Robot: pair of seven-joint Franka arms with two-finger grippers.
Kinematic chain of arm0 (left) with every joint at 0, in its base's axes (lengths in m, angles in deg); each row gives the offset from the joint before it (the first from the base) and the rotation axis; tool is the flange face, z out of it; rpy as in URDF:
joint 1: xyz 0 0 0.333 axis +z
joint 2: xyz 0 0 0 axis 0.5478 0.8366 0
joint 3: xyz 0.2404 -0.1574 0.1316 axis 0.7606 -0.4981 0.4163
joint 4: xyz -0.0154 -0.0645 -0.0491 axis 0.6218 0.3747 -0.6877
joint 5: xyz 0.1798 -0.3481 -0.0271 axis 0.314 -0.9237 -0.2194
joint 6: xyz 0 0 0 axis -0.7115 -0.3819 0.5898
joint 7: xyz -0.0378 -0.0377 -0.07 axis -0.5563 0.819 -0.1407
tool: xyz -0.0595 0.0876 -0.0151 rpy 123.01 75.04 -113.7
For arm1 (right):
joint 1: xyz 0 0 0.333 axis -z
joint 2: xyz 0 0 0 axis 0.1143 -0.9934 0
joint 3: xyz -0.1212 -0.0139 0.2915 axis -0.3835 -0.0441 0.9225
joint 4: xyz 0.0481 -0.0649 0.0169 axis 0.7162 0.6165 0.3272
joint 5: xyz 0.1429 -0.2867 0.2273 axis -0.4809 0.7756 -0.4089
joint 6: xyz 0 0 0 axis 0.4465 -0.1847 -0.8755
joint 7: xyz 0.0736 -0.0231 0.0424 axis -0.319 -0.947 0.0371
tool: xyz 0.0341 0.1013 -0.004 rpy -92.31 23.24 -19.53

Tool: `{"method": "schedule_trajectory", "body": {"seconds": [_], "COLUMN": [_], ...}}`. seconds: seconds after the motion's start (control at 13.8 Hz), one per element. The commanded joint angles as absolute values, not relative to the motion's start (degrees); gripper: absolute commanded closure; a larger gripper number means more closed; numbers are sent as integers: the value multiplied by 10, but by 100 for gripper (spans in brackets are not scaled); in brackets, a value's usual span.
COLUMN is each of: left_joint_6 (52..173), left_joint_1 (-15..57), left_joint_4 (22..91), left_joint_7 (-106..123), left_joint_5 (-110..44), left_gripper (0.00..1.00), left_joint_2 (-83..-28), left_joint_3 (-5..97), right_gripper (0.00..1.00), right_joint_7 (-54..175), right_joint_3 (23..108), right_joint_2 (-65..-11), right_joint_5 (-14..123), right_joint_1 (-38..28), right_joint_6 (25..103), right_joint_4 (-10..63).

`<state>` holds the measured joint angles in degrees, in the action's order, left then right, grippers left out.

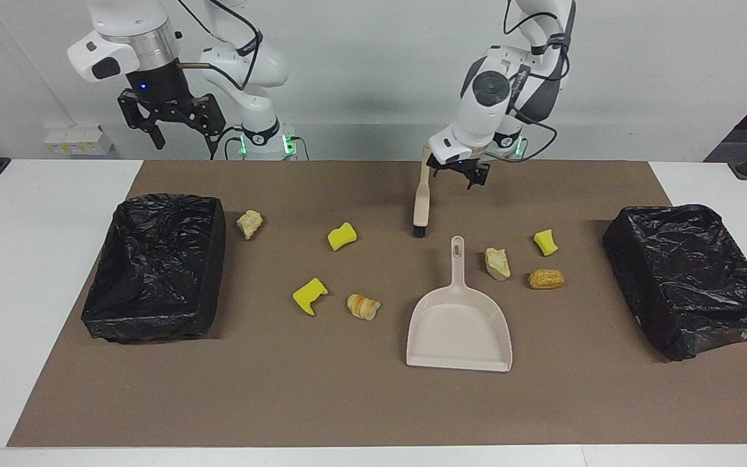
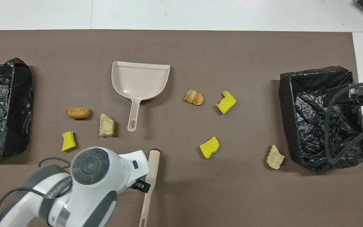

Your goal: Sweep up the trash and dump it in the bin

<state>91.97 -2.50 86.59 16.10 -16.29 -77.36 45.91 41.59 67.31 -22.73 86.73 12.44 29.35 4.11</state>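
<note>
On the desk (image 1: 36, 272) lies a brown mat (image 1: 360, 402), and the trash is spread over its middle part. Toward the right arm's end there are a pale bread lump (image 1: 249, 224) just beside a black-lined bin (image 1: 156, 266), a yellow sponge chunk (image 1: 342, 236), another yellow chunk (image 1: 309, 295) and a striped golden lump (image 1: 363, 306) near it. Toward the left arm's end there are a pale lump (image 1: 497, 263), a golden brown lump (image 1: 546, 279) and a small yellow chunk (image 1: 545, 242), all between the beige dustpan (image 1: 459, 324) and the second black-lined bin (image 1: 691, 279). The dustpan lies flat with its handle pointing to the robots. The brush (image 1: 421, 194) lies nearer to the robots than the dustpan, with its black bristles toward the dustpan handle but not touching it. The left claw (image 1: 459, 172) hangs over the mat just beside the brush handle; its fingers are spread wide and hold nothing. I cannot tell if it touches the handle. The right claw (image 1: 165, 123) hangs high over the first bin, also spread wide and with nothing in it.
</note>
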Motion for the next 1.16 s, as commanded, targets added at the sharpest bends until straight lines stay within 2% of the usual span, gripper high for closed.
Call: {"method": "schedule_trajectory", "body": {"seconds": [0.0, 0.15, 0.65, 0.87, 0.95, 1.02, 1.09], "left_joint_6": [970, 1012, 1001, 999, 999, 998, 997], "left_joint_1": [-90, -144, -156, -156, -155, -153, -149], "left_joint_4": [923, 951, 956, 954, 954, 954, 953], "left_joint_7": [108, 57, 23, 0, 1, 2, 6], "left_joint_5": [-172, -173, -173, -173, -173, -173, -173], "left_gripper": [0, 0, 1, 43, 61, 87, 100], "left_joint_2": [-792, -795, -802, -802, -801, -800, -799], "left_joint_3": [469, 470, 470, 468, 468, 468, 469], "right_gripper": [0, 0, 0, 0, 0, 0, 0], "right_joint_7": [425, 425, 433, 433, 435, 440, 434], "right_joint_3": [676, 676, 678, 679, 678, 679, 681], "right_joint_2": [-229, -229, -224, -216, -212, -213, -216], "right_joint_5": [856, 856, 853, 854, 854, 853, 853], "right_joint_1": [142, 142, 156, 151, 153, 153, 149], "right_joint_6": [283, 283, 241, 225, 220, 225, 236], "right_joint_4": [37, 37, 37, 40, 40, 39, 39]}}
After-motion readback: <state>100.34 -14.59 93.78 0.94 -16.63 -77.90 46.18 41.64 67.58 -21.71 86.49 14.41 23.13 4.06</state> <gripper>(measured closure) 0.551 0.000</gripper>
